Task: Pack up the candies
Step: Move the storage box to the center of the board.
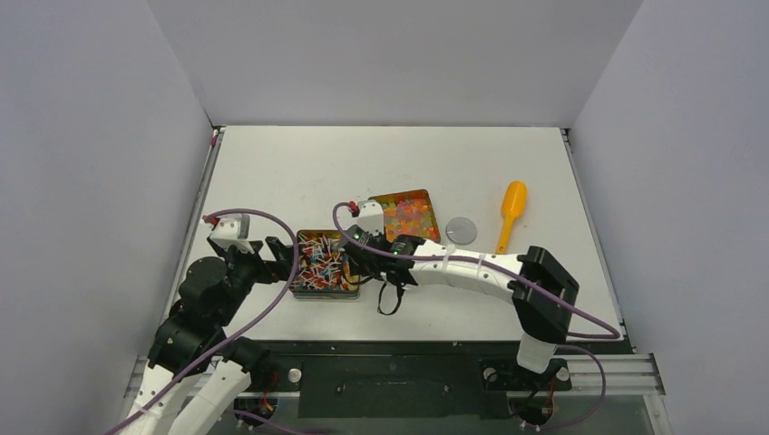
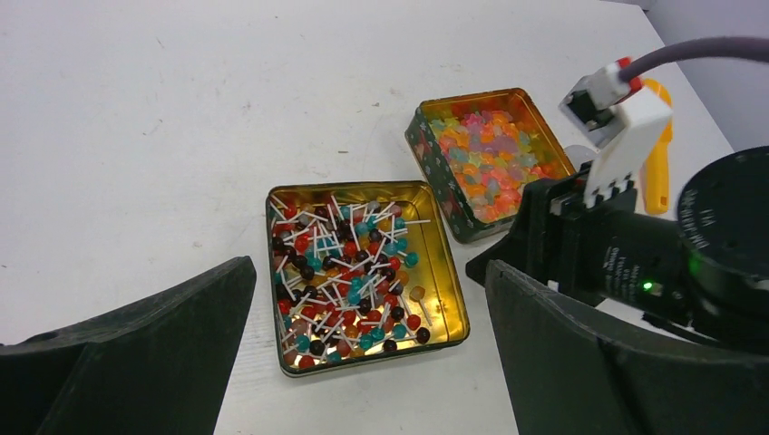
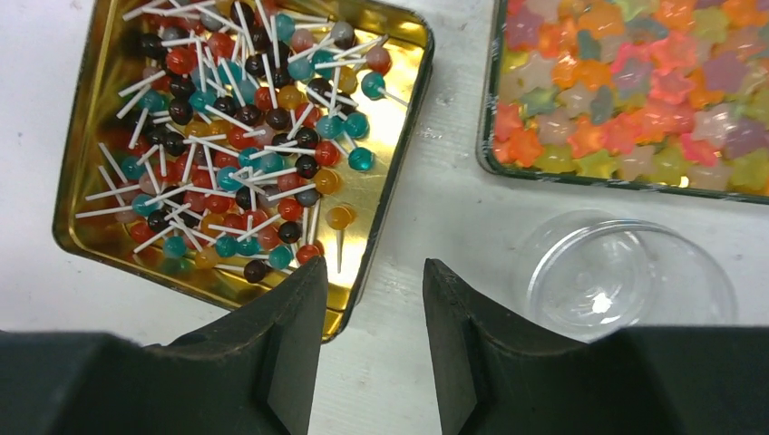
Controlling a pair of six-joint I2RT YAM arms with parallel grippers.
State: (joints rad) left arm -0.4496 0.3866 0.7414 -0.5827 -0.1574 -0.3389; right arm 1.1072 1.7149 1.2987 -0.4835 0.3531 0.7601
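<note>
Judged at an early stage: seen no sweet packed anywhere. Found both kinds of candies [image 1: 322,263] lying loose in open tins.

Noted a gold tin [image 2: 440,272] holding a heap of tiny lollipops [image 2: 340,272], with red, teal, dark and orange heads on white sticks. Noted a second tin [image 2: 435,172], green-walled, just beside the gold tin's far right corner and apart from it, filled with star-shaped jellies [image 2: 494,154] in orange, yellow, pink and green. Spotted a clear cup [image 3: 635,281] near the gold tin's right side, holding nothing. Spotted a round lid [image 1: 462,229] and an orange scoop [image 1: 511,210] further right of the gold tin, well apart, untouched.

Logged left gripper [image 1: 283,256] at the gold tin's left edge, spread wide, gripping nothing. Logged right gripper [image 3: 374,272] over the gold tin's near right corner, fingers slightly parted, nothing between.

Left to do, probably: moving sweets into the cup, then lidding it.
</note>
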